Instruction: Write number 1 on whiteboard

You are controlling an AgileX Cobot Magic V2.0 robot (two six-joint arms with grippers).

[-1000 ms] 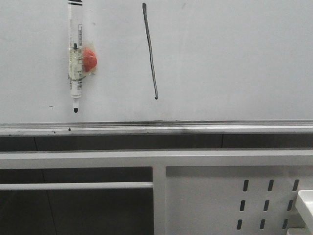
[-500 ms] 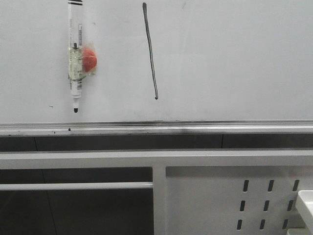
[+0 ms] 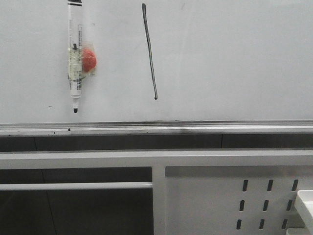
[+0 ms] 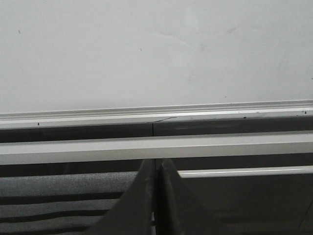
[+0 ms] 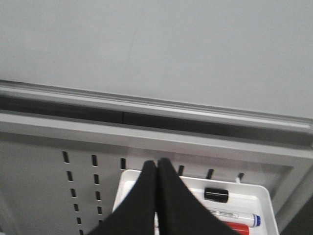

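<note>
The whiteboard (image 3: pixel 230 58) fills the upper front view, with a silver rail (image 3: pixel 156 128) along its lower edge. The number 1 (image 3: pixel 149 51) is a thin, nearly vertical black stroke with a tiny hook at its lower end. A black-tipped white marker (image 3: pixel 75 58) hangs on the board to the left of the stroke, taped to a red magnet (image 3: pixel 88 59). Neither gripper shows in the front view. My left gripper (image 4: pixel 156 164) is shut and empty below the board's rail (image 4: pixel 156 113). My right gripper (image 5: pixel 157 163) is shut and empty above a white tray (image 5: pixel 266 196).
A white metal panel with slotted holes (image 3: pixel 220 196) stands below the board at the right, with a white crossbar (image 3: pixel 156 157) above it. The white tray holds a blue-capped marker (image 5: pixel 234 215), a red object (image 5: pixel 242 227) and a small black piece (image 5: pixel 216 194). The tray's corner shows in the front view (image 3: pixel 304 198).
</note>
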